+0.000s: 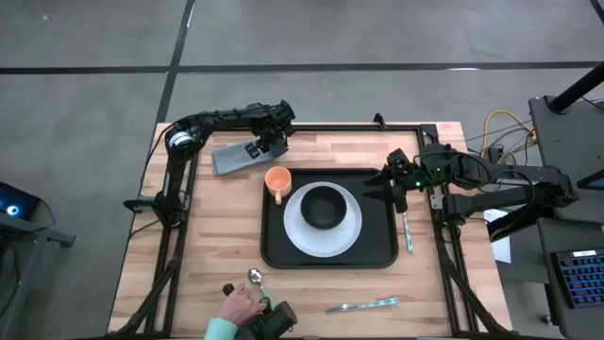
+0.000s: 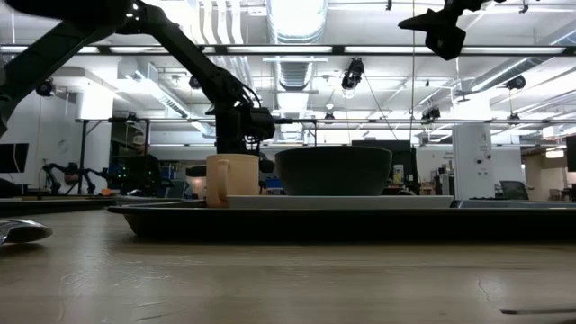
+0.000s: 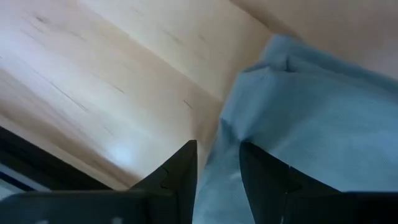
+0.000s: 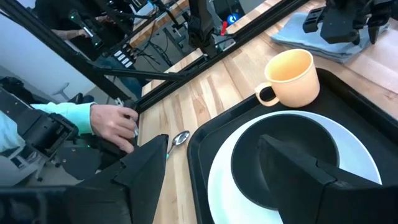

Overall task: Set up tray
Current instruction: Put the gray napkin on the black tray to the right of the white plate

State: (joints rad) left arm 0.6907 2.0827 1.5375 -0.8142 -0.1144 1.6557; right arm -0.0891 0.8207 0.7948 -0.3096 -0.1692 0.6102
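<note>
The tray (image 1: 274, 247) sits mid-counter holding plate (image 1: 351, 236), bowl (image 1: 324, 206) and cup (image 1: 277, 180). Left gripper (image 1: 257, 148), far-left corner, reaches for the napkin (image 1: 231, 159); right gripper (image 1: 380, 185) hangs open. Cutlery seems left.

The left gripper (image 1: 267, 142) is hovering over a grey cloth (image 1: 234, 156) beside the tray (image 1: 377, 250) holding plate (image 1: 347, 236), bowl (image 1: 324, 206) and cup (image 1: 277, 181).

The bench carries one tray (image 1: 330, 253), one plate (image 1: 326, 236), one bowl (image 1: 324, 207), one cup (image 1: 277, 181), one cloth (image 1: 234, 157), one spoon (image 1: 255, 277) and two other utensils (image 1: 363, 305) (image 1: 408, 232).
</note>
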